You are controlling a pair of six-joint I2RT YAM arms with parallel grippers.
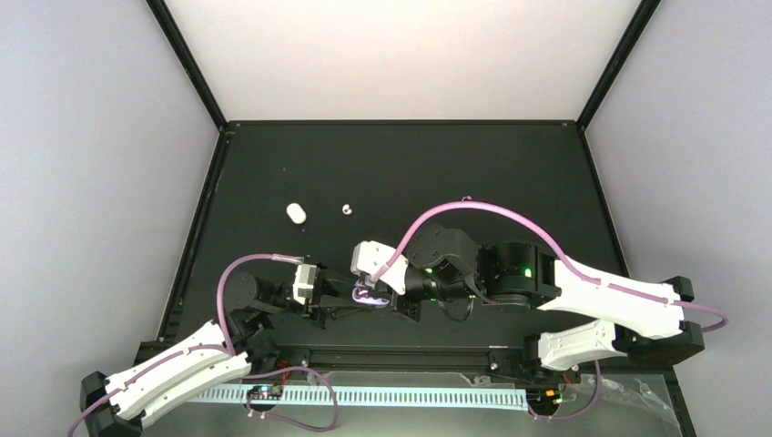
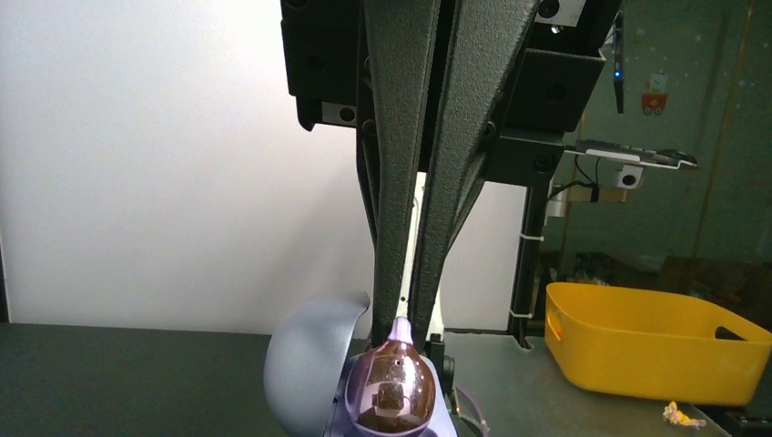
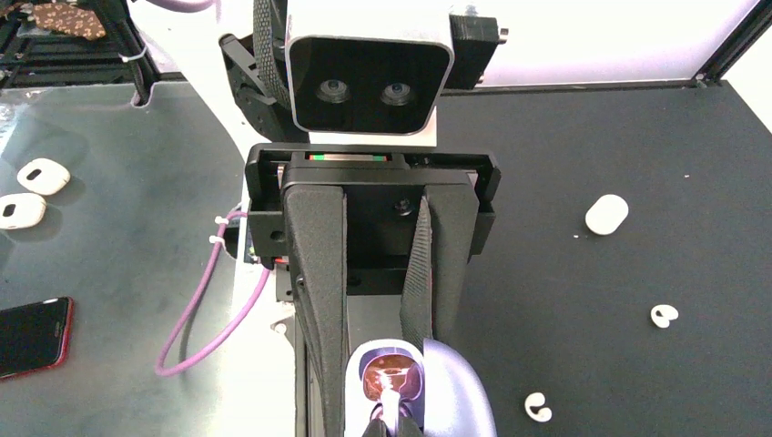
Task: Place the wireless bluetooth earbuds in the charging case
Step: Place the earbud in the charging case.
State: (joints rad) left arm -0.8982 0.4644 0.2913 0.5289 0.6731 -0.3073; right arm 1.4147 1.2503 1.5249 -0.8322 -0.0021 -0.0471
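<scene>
Earbud (image 2: 401, 330), lilac, pinched in right pincer (image 2: 403, 308) over charging case (image 3: 460, 396) gripped by left pincer (image 3: 375, 350); lower straight, case steady.

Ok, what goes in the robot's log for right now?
left gripper: shut on lilac case | right gripper: shut, tips at case | white earbuds: two loose on table

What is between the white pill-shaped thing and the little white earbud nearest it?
Nothing. Only bare black table lies between the pill-shaped thing and that earbud; the top and right wrist views both show it.
</scene>
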